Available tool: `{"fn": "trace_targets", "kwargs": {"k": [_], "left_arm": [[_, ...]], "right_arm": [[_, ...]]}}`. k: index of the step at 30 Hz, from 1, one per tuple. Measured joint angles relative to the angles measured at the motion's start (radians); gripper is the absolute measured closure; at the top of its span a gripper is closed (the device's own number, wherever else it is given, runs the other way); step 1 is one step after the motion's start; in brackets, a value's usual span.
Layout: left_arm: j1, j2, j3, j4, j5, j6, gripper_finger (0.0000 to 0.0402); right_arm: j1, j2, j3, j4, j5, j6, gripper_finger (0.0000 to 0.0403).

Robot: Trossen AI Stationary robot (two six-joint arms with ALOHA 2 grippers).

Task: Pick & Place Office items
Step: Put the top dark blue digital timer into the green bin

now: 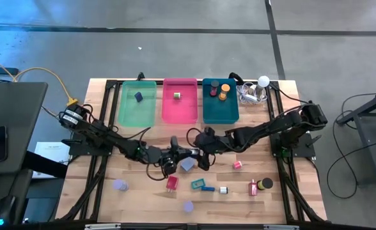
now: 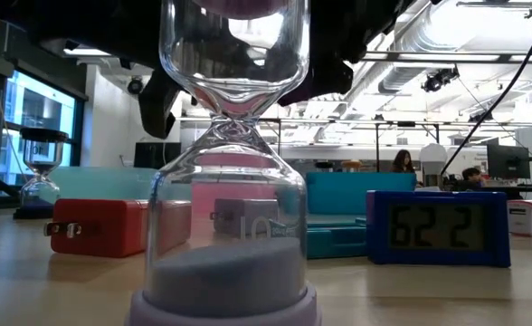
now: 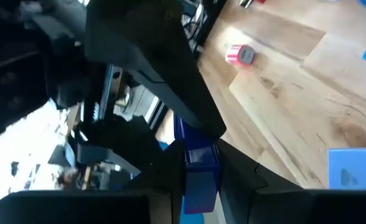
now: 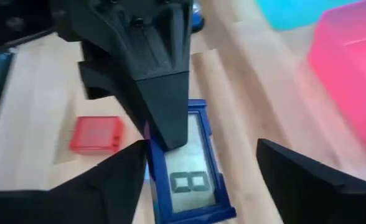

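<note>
- Handover mid-table: left gripper (image 3: 201, 180) clenched on the blue clock (image 4: 192, 168), held in the air between the two arms.
- Right gripper (image 4: 198, 168) released, fingers spread wide either side of the clock, not touching.
- Red plug adapter (image 4: 96, 134) lies on the table (image 1: 265, 211) below.
- Next, judged: right arm backs off, left carries the clock to a tray, likely the teal tray (image 1: 220, 115); which is unclear.

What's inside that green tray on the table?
Inside the green tray lies one small dark blue block. The rest of its floor shows bare from above; nothing covers it.
</note>
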State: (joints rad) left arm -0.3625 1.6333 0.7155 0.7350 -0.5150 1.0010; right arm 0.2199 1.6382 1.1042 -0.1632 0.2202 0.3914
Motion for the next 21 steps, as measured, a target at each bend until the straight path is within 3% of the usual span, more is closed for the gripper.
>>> {"fn": "trace_targets", "kwargs": {"k": [4, 9, 21], "left_arm": [[0.0, 0.0, 0.0, -0.017, -0.084, -0.059, 0.0333], [0.0, -0.005, 0.0, -0.057, -0.32, -0.178, 0.0333], [0.022, -0.02, 0.0, -0.322, -0.761, -0.299, 0.0333]], "right_arm": [[0.001, -0.024, 0.0, -0.048, 0.123, 0.003, 0.0092], [0.001, -0.056, 0.0, -0.128, 0.207, 0.045, 0.009], [0.002, -0.056, 0.0, -0.126, 0.148, 0.053, 0.0089]]}}
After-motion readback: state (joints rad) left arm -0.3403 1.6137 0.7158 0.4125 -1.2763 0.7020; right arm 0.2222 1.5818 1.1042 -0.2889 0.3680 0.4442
